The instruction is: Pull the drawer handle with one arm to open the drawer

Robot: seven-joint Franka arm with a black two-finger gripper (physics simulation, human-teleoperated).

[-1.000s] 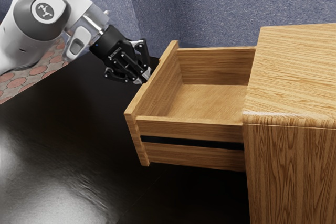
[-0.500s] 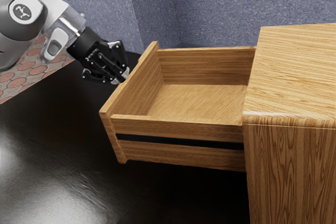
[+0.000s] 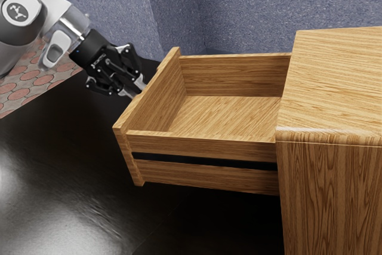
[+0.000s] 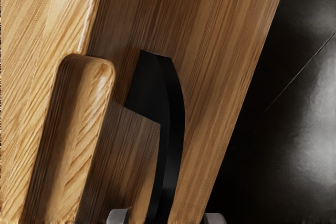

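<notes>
The wooden drawer [image 3: 227,114] stands pulled far out of the cabinet [image 3: 334,82], its inside bare. Its front panel [image 3: 146,97] faces the exterior view's left. My black gripper [image 3: 135,83] hangs just off the outer face of that panel, near its upper part. In the wrist view the handle is a curved black bar on the drawer front [image 4: 220,51], running down between my two pale fingertips [image 4: 118,216]. The fingertips stand apart with the handle between them, so the gripper is open.
The drawer and cabinet rest over a glossy black floor [image 3: 65,189]. A patterned mat [image 3: 24,85] lies under the arm at the exterior view's left. Blue-grey walls [image 3: 239,4] close the back.
The drawer slid further out toward the exterior view's left with my hand, then stopped. Since half a second ago the drawer has stayed put and my hand has drawn back slightly up and left.
</notes>
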